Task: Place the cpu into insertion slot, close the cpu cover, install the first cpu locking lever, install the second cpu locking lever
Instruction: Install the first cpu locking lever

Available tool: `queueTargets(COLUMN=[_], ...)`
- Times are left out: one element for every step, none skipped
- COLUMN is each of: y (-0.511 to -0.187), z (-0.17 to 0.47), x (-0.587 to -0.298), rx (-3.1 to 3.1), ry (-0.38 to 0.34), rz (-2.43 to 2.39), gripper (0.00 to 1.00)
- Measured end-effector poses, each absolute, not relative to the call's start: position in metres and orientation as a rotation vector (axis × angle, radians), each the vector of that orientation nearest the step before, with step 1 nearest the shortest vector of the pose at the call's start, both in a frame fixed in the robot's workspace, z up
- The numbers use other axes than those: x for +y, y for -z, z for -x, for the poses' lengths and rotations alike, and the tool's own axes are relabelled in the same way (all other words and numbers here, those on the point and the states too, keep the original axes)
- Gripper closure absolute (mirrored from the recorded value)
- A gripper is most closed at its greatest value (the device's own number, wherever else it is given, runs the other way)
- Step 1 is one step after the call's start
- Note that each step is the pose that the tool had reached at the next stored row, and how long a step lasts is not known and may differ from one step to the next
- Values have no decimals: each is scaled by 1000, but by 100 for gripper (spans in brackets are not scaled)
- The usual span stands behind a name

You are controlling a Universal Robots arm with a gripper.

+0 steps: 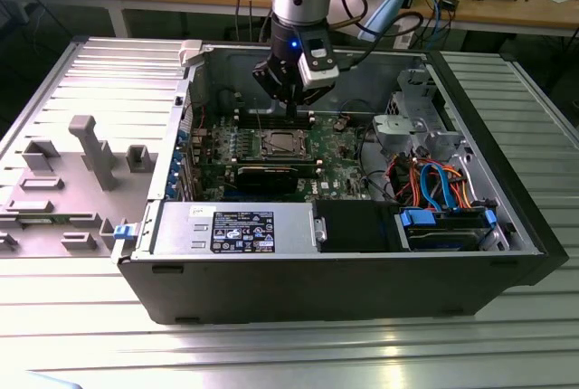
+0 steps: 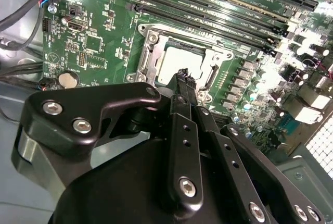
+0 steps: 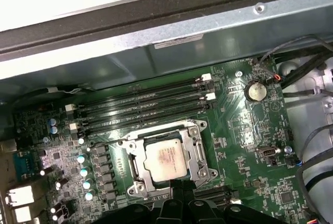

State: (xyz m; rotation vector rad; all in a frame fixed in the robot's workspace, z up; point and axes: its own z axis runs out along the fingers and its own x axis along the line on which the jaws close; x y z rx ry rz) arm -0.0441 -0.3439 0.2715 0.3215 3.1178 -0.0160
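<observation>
An open computer case (image 1: 172,271) lies on the table with its green motherboard (image 3: 244,130) showing. The cpu (image 3: 164,160), a silver-grey square, sits in the insertion slot (image 3: 136,186). The silvery cpu cover (image 3: 196,151) lies flat around it as a frame. In the exterior view the cpu (image 1: 277,143) is near the board's middle. My gripper (image 1: 290,110) hangs just behind it, over the memory slots. The black fingers (image 2: 183,81) are shut, hold nothing and end close to the socket's edge. I cannot tell how the locking levers stand.
Long black memory slots (image 3: 145,104) run beside the socket. A black memory module stands in front of it. A power supply (image 1: 235,226) and a drive bay with blue and orange cables (image 1: 434,181) fill the case's front. A grey fixture (image 1: 90,149) stands at the exterior view's left.
</observation>
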Motion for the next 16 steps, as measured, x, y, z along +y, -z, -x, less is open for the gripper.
queueTargets(y=[-273, -274, -275, -275, -275, -275, -275, -275, -274, -274, -274, -274, -274, -274, -274, -274], z=[44, 44, 45, 45, 45, 45, 45, 45, 45, 45, 45, 45, 45, 45, 45, 45], x=[-344, -344, -344, -344, -344, -344, -344, -344, -344, -344, -344, -344, -344, -344, -344, -344], rx=[3118, 3118, 3116, 3117, 3118, 3119, 3117, 3110, 3104, 3094, 3089, 3089, 3089, 3089, 3089, 3089], ry=[16, 16, 15, 15, 15, 15, 15, 13, 13, 11, 11, 10, 11, 10, 10, 10], rz=[-318, -315, -311, -302, -286, -264, -251, -237, -230, -223, -215, -205, -198, -195, -195, -195], gripper=[89, 89, 89, 89, 89, 89, 89, 89, 89, 89, 89, 89, 89, 89, 89, 89])
